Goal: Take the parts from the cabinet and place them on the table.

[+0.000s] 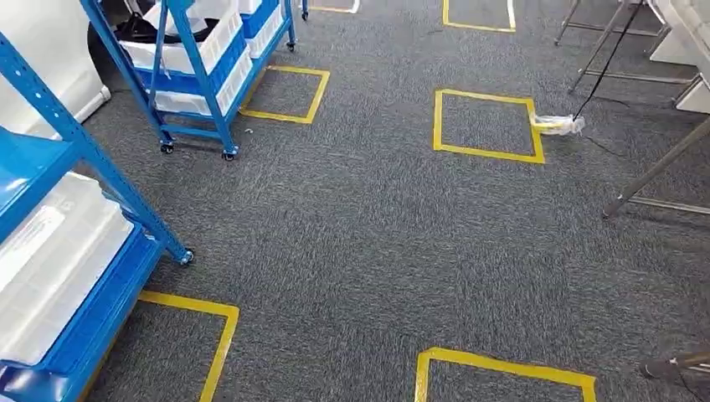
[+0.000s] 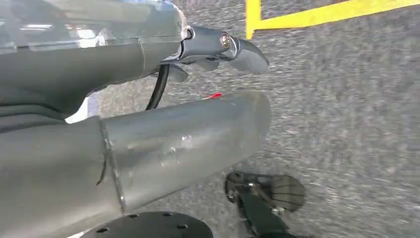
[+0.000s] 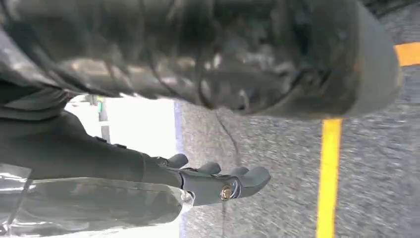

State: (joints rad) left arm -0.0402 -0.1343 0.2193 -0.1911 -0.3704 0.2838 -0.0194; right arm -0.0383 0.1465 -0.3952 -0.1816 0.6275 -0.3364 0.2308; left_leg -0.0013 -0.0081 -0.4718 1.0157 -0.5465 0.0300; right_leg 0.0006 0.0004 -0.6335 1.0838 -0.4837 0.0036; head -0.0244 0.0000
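Observation:
A blue wheeled cabinet (image 1: 84, 151) stands at the near left, with white bins (image 1: 50, 260) on its lower shelf. What the bins contain is hidden. A second blue cabinet (image 1: 197, 75) with white bins stands further back on the left. The table's grey legs (image 1: 653, 176) slant in at the right. My left hand (image 2: 218, 47) hangs over the grey carpet, its fingers stretched out and holding nothing. My right hand (image 3: 218, 181) also hangs over the carpet, fingers straight and side by side, with nothing in it.
Yellow tape squares (image 1: 486, 121) mark the grey carpet. A crumpled clear plastic bag (image 1: 557, 124) lies beside one square, with a black cable (image 1: 603, 67) running up from it. More metal legs (image 1: 586, 33) stand at the back right. Open carpet lies between cabinets and table.

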